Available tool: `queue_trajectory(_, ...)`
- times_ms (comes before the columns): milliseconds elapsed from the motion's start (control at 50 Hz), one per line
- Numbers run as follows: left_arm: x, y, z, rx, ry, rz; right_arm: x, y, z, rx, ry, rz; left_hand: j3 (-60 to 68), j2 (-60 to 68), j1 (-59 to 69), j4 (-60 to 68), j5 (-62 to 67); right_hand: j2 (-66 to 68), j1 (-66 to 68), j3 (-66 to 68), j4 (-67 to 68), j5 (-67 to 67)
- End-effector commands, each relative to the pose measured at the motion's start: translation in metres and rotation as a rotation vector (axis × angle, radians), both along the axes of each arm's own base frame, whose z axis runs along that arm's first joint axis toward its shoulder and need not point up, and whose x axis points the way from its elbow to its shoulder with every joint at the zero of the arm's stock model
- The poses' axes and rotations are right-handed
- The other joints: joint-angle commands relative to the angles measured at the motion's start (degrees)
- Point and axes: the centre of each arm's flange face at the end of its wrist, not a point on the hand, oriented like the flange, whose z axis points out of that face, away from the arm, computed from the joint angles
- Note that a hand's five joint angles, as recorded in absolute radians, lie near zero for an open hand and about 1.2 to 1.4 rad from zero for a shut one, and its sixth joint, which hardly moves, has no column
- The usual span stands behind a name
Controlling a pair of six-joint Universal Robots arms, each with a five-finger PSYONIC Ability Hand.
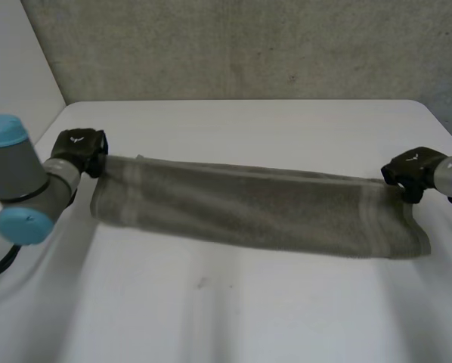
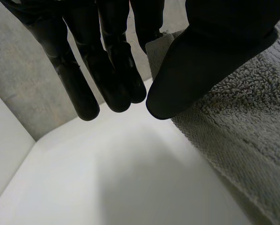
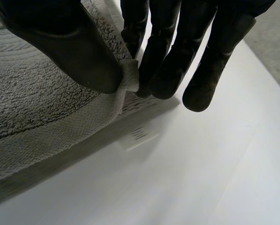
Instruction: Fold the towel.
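A grey towel [image 1: 249, 215] hangs stretched between my two hands above the white table [image 1: 233, 318], sagging in a long band. My left hand [image 1: 78, 150] holds its left top corner; in the left wrist view the towel's corner shows between the thumb [image 2: 201, 70] and the nearest finger. My right hand [image 1: 411, 170] holds the right top corner. In the right wrist view the thumb [image 3: 70, 51] and fingers [image 3: 163, 61] pinch the towel's edge [image 3: 46, 112].
The table's far edge [image 1: 241, 100] meets a grey wall. A white side wall [image 1: 14, 68] stands at the left. My left arm [image 1: 18, 181] reaches in over the table's left side.
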Motion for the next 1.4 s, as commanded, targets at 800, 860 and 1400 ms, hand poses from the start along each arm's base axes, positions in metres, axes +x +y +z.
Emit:
queue_trajectory(800,-0.006,0.056,0.053,0.069,0.139,-0.004,0.009,0.064,0.055,-0.228,-0.096,-0.166,-59.7,-59.8,-58.8,-59.8,-59.2,-65.0,-66.0,-66.7,-66.7,-66.6)
queue_trajectory(860,-0.003,0.073,0.057,0.029,0.149,-0.007,0.01,0.086,0.041,-0.163,-0.089,-0.14,-59.7,-59.8,-58.8,-59.8,-59.2,-62.6,-63.6,-64.3,-64.3,-64.2)
queue_trajectory(1400,-0.001,0.1,0.037,-0.062,0.171,-0.021,-0.03,0.073,-0.053,-0.125,-0.086,-0.197,-59.7,-59.8,-58.8,-59.8,-59.2,-12.3,-13.3,-14.0,-14.0,-13.9)
